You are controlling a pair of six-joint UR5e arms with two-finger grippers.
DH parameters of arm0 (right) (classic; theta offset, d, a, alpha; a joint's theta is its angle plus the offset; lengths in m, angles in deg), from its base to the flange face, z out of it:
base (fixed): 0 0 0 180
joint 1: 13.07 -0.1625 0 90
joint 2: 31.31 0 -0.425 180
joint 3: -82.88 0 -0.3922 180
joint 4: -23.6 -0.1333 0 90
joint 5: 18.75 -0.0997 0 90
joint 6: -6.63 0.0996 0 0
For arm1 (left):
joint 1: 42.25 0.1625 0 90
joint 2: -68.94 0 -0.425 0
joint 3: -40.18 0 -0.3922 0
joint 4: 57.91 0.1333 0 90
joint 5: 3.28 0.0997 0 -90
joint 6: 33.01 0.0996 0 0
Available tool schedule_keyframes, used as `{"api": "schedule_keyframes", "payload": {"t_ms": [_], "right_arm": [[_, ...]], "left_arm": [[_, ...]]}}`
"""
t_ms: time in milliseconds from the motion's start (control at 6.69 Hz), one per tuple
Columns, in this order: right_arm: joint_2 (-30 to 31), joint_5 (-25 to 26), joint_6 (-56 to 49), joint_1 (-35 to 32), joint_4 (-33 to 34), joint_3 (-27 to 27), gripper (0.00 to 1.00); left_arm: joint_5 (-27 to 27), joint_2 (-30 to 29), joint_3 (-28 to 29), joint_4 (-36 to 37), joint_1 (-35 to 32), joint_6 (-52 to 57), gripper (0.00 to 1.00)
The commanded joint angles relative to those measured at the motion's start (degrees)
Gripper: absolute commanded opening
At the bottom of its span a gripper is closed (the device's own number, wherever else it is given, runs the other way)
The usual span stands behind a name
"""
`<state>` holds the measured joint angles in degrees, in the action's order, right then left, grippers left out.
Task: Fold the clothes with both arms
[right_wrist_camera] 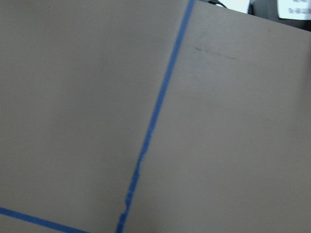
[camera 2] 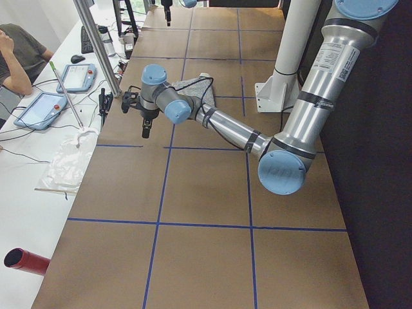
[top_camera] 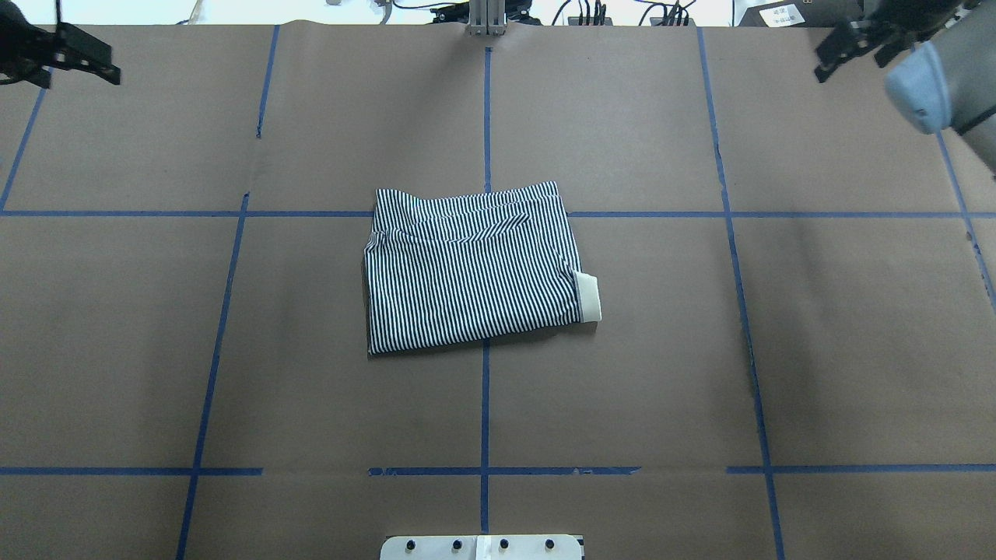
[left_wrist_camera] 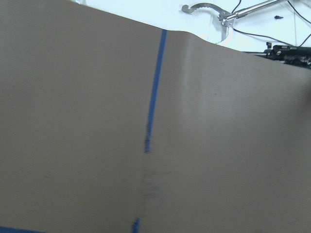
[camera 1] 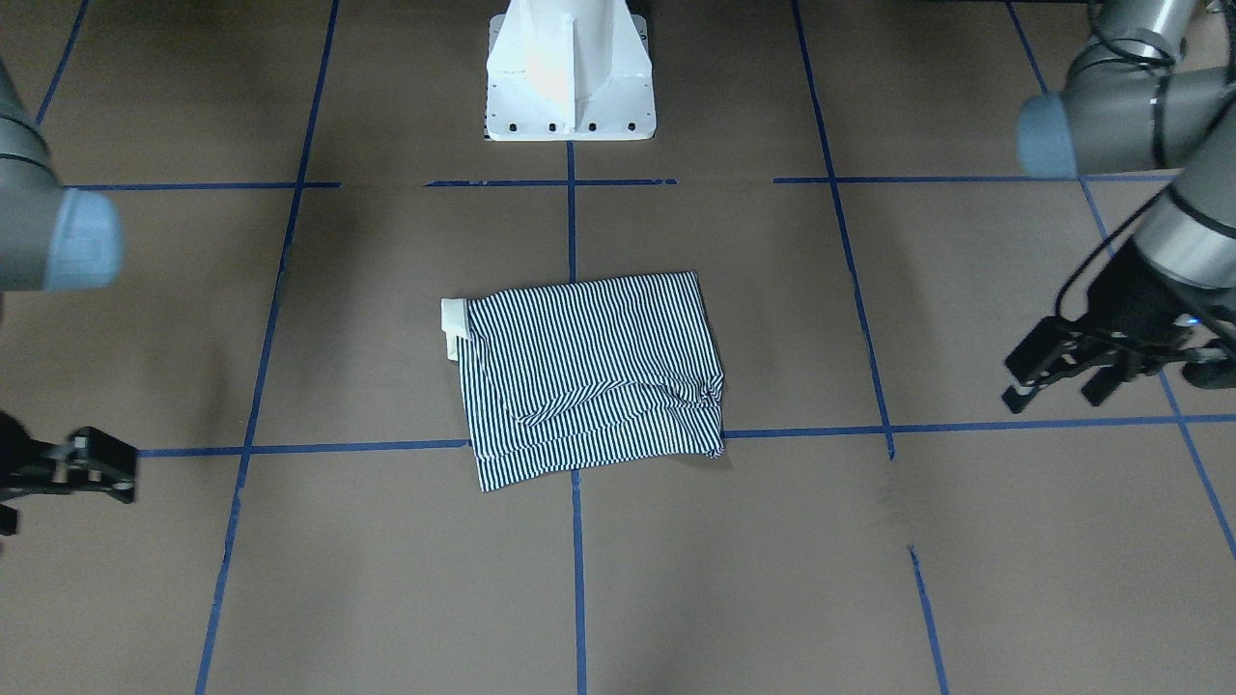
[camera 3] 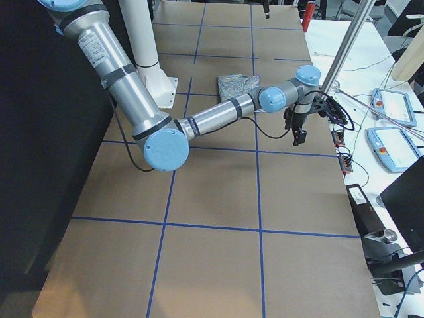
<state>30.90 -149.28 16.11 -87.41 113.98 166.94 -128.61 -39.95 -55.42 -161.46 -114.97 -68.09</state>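
Observation:
The clothes are one navy-and-white striped shirt (camera 1: 594,376) (top_camera: 471,272), lying folded into a rough rectangle at the table's middle. Its cream collar (top_camera: 589,295) pokes out of one short side. It also shows small in the side views, as the shirt (camera 2: 199,87) (camera 3: 238,85). My left gripper (top_camera: 115,66) (camera 1: 1054,396) hangs open and empty over the far left corner, well away from the shirt. My right gripper (top_camera: 850,66) (camera 1: 130,475) hangs open and empty over the far right corner. Both wrist views show mostly brown table cover and blue tape.
The white pedestal base (camera 1: 570,77) (top_camera: 482,547) stands at the robot's edge. Blue tape lines grid the brown cover (top_camera: 700,350). Beyond the far edge is a desk with tablets (camera 2: 42,109), a metal post (camera 2: 96,45) and a seated person (camera 2: 16,51).

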Motion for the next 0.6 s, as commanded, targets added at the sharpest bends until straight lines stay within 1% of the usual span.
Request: {"api": "schedule_keyframes", "payload": {"t_ms": [0, 149, 299, 448], "right_arm": [[10.6, -2.0, -20.2, -9.8, 7.3, 3.9, 1.0], [13.3, -2.1, -27.7, -14.0, 11.4, 3.9, 1.0], [16.6, -2.1, -30.9, -17.7, 13.8, 4.2, 1.0], [20.4, -2.1, -33.9, -20.7, 14.1, 7.2, 1.0]], "left_arm": [[-0.7, 4.6, 1.3, 6.4, -9.3, 26.5, 1.0], [-1.1, 9.2, 1.1, 6.4, -13.1, 38.3, 1.0], [-1.1, 11.7, 1.1, 6.7, -15.8, 46.6, 1.0], [-1.3, 15.0, 0.4, 7.2, -18.3, 50.5, 1.0]]}}
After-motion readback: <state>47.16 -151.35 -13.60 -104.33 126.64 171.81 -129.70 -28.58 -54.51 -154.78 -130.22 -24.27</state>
